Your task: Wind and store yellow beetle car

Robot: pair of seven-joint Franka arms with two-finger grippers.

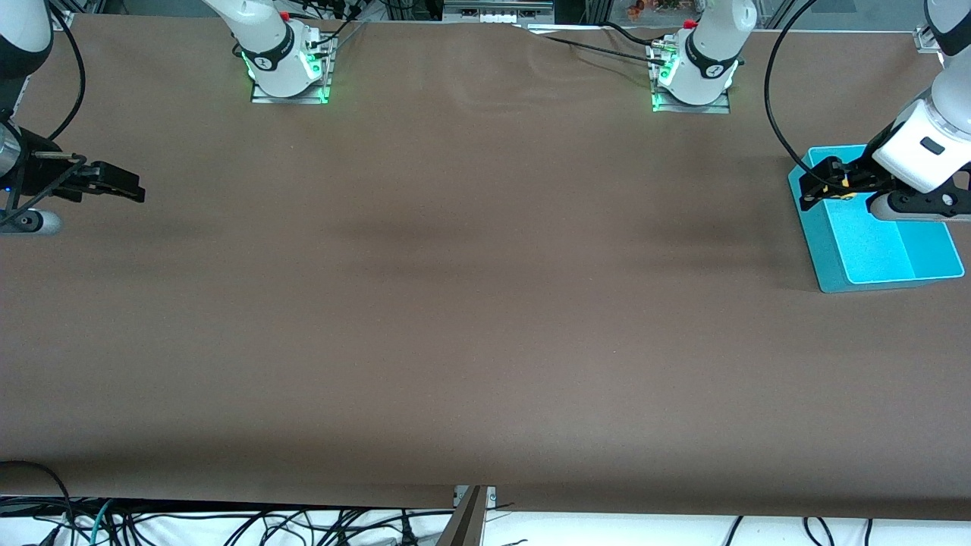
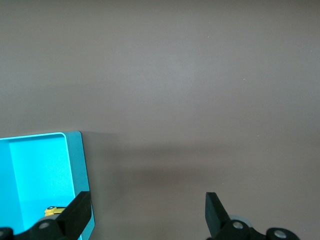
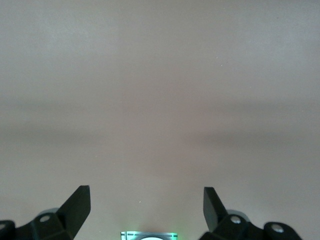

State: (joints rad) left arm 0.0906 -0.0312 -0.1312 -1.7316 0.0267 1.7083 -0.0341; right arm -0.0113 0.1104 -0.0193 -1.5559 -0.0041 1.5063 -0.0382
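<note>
Beetle car stored in the bin

The yellow beetle car (image 2: 54, 211) lay inside the turquoise bin (image 1: 887, 258), at three o'clock on the table (image 1: 470, 303); the left end effector (image 1: 823, 186) hung over it, wide open and empty, evidently after release. The right end effector (image 1: 125, 184) waited at nine o'clock, open, holding nothing.

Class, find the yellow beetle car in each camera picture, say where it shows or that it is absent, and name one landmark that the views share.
Front view: the yellow beetle car lies in the turquoise bin, partly hidden by the open left gripper.
Left wrist view: the car shows inside the bin, beside one finger.
Right wrist view: not in it.
Shared landmark: the turquoise bin, in the front and left wrist views.
</note>
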